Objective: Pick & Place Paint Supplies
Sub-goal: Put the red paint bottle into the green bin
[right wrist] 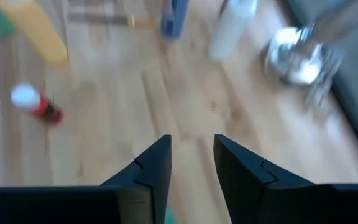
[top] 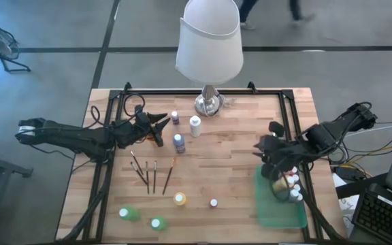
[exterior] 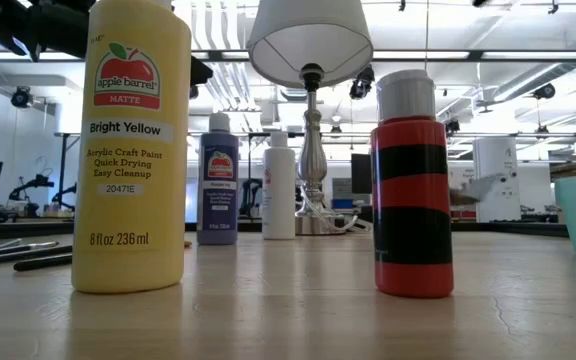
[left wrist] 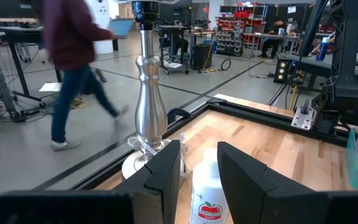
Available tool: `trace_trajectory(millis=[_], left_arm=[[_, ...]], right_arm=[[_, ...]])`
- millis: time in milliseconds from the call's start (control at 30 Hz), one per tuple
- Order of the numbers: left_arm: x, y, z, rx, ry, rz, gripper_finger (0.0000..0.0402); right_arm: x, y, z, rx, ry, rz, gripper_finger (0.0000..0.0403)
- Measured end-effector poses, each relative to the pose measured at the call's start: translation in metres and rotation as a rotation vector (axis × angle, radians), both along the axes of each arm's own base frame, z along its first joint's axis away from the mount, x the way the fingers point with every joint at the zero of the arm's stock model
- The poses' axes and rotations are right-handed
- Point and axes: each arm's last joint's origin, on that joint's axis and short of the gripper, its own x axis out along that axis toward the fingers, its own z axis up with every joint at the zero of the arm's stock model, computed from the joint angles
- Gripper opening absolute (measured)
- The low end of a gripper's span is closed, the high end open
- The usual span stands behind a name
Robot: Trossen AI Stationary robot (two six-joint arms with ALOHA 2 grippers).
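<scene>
Nearest the low camera, a yellow paint bottle (exterior: 131,150) is seen standing upright, its label reading "Bright Yellow", with a red-and-black bottle (exterior: 413,200) beside it. Only the high view lays out the whole wooden table (top: 237,177). The lamp (top: 209,47) with its white shade stands at the far edge. A green tray (top: 271,211) lies at the near right corner.

The left gripper (top: 158,129) is raised over the table's left half. Its fingers are parted and nothing is grasped. In the left wrist view a white bottle (left wrist: 209,199) is seen just beyond the gap, not clasped, with the lamp's silver stem behind it. A person (left wrist: 73,62) is walking across the room.

The right gripper (top: 263,146) hangs above the tray's far left corner. Its fingers are spread and nothing is between them. Several white-capped bottles (top: 292,187) rest at the tray's right side, partly hidden by the arm.

On the bare wood, a blue bottle (top: 179,142) stands near the white one. A small purple bottle (top: 175,118) stands just beyond it. Two green bottles (top: 128,214) are placed near the front left edge. Five thin paintbrushes (top: 152,173) lie together between the blue bottle and the yellow one. Their colours are readable from above too, while the labels are readable only at table height.
</scene>
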Motion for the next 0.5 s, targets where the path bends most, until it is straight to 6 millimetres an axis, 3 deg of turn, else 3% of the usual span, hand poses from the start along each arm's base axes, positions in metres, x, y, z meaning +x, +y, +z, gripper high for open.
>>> trace_trajectory(millis=[133,233,367,500], left_arm=[[0.000,0.000,0.000,0.000,0.000,0.000,0.0113],[0.000,0.000,0.000,-0.002,-0.001,0.000,0.0113],[0.000,0.000,0.000,-0.024,-0.016,-0.001,0.0113],[0.000,0.000,0.000,-0.026,-0.016,-0.015,0.0113]], right_arm=[[0.017,0.008,0.008,-0.026,-0.176,0.070,0.0095],[0.036,0.020,0.010,0.020,-0.232,0.252,0.0085],[0.063,0.037,0.005,0.090,-0.213,0.409,0.0070],[0.086,0.048,0.001,0.060,-0.060,0.418,0.0059]])
